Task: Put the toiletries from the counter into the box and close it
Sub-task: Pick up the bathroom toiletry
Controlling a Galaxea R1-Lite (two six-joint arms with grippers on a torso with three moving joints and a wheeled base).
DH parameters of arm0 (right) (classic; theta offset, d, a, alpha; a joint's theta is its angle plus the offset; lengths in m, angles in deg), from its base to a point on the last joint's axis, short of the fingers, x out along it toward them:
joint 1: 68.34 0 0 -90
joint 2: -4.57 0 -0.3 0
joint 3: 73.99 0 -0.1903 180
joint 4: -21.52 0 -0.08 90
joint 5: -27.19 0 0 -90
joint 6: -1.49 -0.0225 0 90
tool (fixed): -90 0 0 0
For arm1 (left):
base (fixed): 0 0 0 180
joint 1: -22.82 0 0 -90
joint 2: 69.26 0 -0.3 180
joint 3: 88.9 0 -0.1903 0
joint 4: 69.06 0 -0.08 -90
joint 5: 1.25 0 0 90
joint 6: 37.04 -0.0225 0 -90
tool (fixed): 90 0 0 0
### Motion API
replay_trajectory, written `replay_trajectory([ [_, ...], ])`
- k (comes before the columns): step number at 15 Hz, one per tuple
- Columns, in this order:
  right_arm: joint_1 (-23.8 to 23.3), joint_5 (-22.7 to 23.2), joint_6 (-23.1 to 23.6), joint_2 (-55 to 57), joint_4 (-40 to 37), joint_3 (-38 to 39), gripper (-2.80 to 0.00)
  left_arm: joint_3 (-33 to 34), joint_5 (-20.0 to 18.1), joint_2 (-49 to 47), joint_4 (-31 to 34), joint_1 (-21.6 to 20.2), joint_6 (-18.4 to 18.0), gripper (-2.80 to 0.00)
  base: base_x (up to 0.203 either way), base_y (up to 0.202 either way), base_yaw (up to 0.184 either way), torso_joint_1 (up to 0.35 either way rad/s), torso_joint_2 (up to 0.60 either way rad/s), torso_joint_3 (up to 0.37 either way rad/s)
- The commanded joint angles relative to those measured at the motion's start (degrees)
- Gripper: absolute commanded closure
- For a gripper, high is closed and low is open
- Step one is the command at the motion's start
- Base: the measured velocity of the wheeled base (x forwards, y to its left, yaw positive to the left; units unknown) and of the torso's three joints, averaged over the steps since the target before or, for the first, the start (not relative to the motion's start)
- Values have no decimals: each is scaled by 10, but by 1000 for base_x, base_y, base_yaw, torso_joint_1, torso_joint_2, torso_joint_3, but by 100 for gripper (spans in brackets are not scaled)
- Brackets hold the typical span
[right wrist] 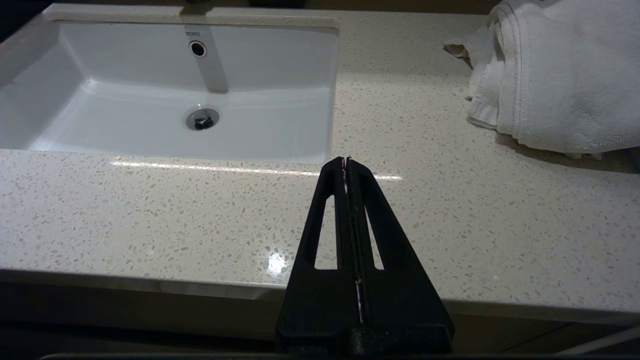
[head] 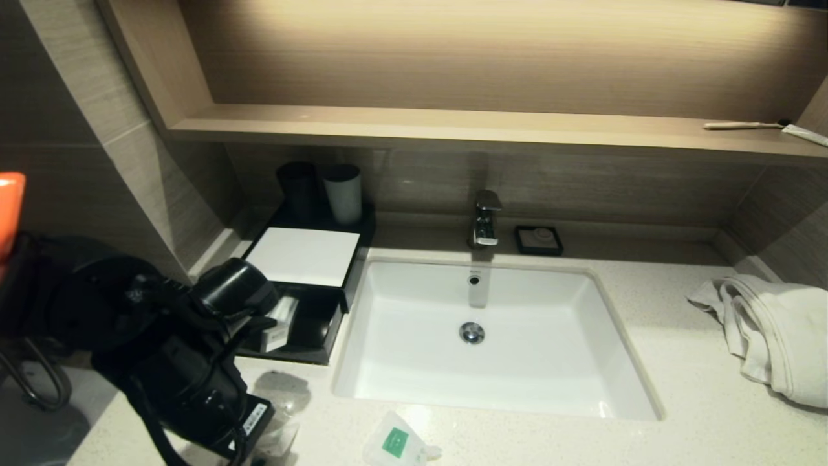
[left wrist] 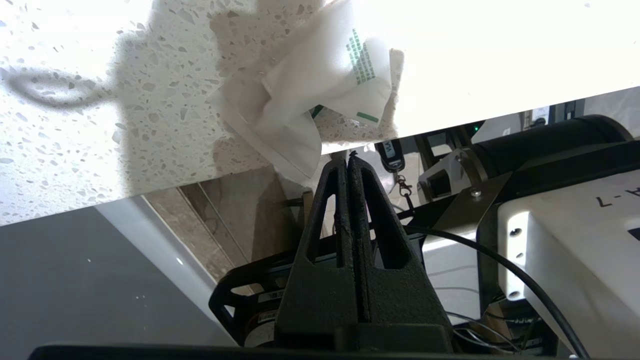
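Toiletries are split for you: two white packets lie on the counter at its front edge, one with a green label just in front of the sink and one further left, and a few small white items sit inside the black box left of the sink. The box's white lid covers only the back half. Your left gripper has its fingers pressed together on nothing, its tip at the counter's front edge just beside the left packet. Your right gripper hovers with fingers likewise together and empty over the counter, right of the sink and near a white towel.
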Motion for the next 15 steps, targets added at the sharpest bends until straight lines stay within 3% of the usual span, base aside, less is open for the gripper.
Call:
replay_trajectory([
  [1, 0, 0, 0, 0, 0, 0, 0, 0, 0, -12, 2, -1, 0, 0, 0, 0, 0, 0, 0, 0],
  [2, 0, 0, 0, 0, 0, 0, 0, 0, 0, -13, 1, -1, 1, -280, 0, 0, 0, 0, 0, 0],
  [15, 0, 0, 0, 0, 0, 0, 0, 1, 0, -37, -14, -3, 0, -280, 0, 0, 0, 0, 0, 0],
])
